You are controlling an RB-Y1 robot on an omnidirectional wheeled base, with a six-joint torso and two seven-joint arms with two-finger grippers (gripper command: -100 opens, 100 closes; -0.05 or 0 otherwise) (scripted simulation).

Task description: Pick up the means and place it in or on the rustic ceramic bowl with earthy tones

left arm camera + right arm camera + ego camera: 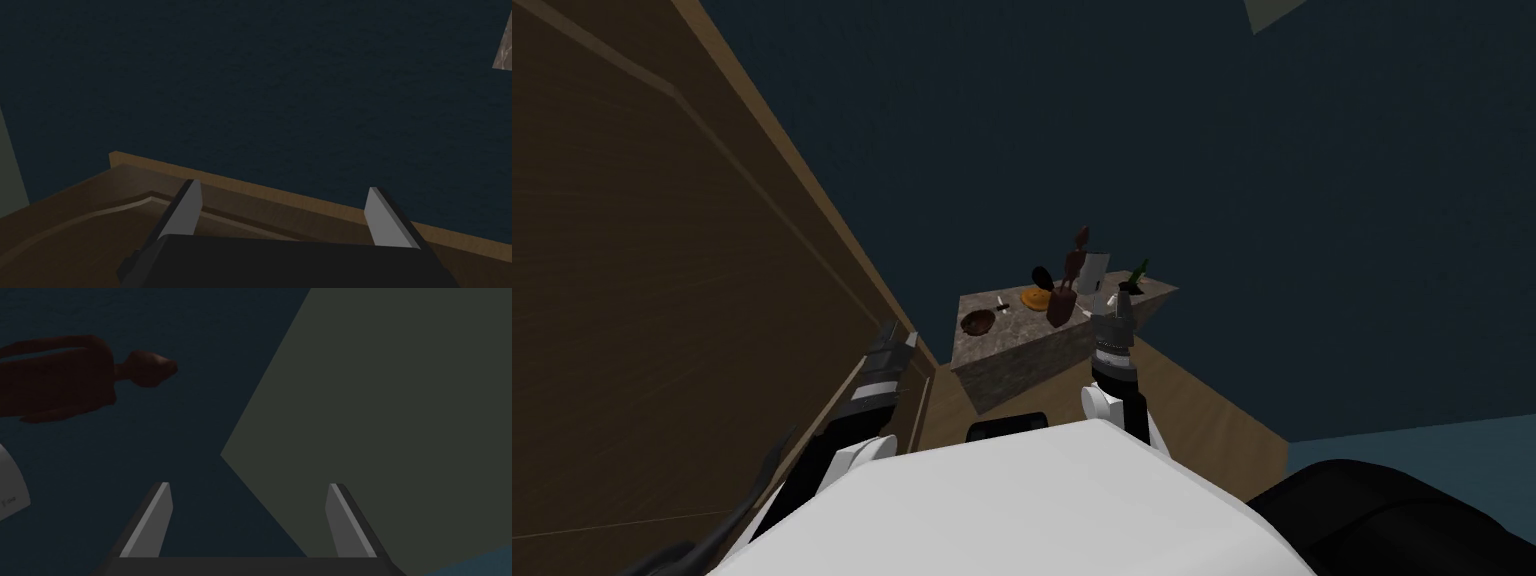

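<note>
Dark blue backdrop frames the stone table (1012, 352), where the brown bowl (977, 322) sits at its left end, a small white piece (1002, 303) just beside; left pincer (282, 195) and right pincer (248, 488) gape empty, so pickup and placing both remain

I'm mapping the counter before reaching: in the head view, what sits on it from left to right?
Brown bowl → small white and dark item → orange round item → dark brown utensil holder → white upright object → green bottle.
</note>
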